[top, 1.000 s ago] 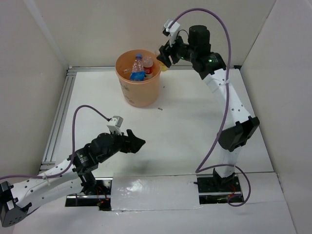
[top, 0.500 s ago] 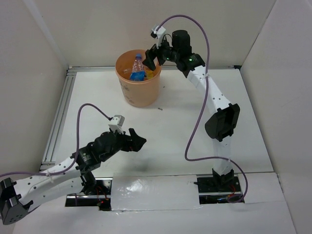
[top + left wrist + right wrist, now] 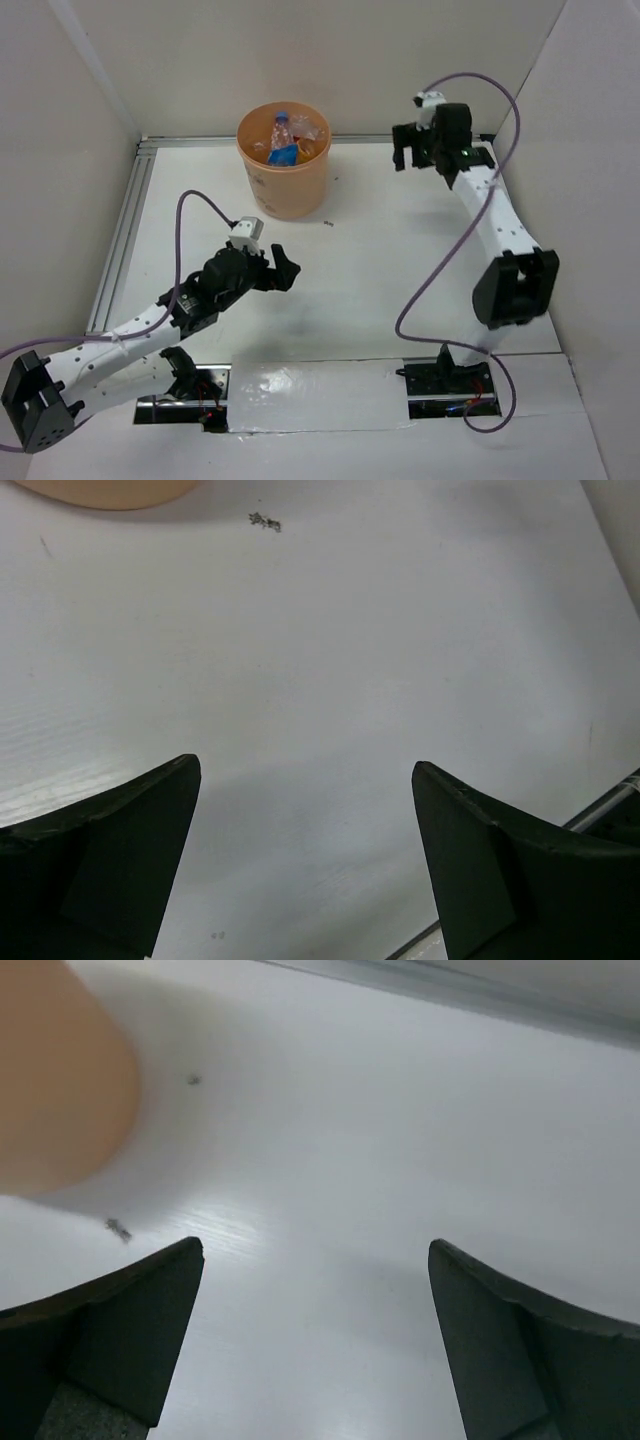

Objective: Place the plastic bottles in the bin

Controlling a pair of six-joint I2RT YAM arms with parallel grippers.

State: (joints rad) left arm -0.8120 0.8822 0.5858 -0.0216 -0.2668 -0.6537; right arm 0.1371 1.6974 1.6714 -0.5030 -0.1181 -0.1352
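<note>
Orange bin (image 3: 285, 195) held the plastic bottles (image 3: 282, 140); both arms' jaws stood apart and empty. A careless sweep nearby could have tipped it.

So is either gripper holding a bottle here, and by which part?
Nothing is held. The left gripper and the right gripper are both open and empty. The bottles in view lie in the bin.

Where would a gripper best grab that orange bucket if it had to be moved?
Probably by the rim, coming from straight above. The bin stands upright with an open top and looks far too wide to span, so pinching the wall, inside and outside, seems the only hold. The left part of the rim looks best, because the bottles are heaped toward the middle and right.
</note>
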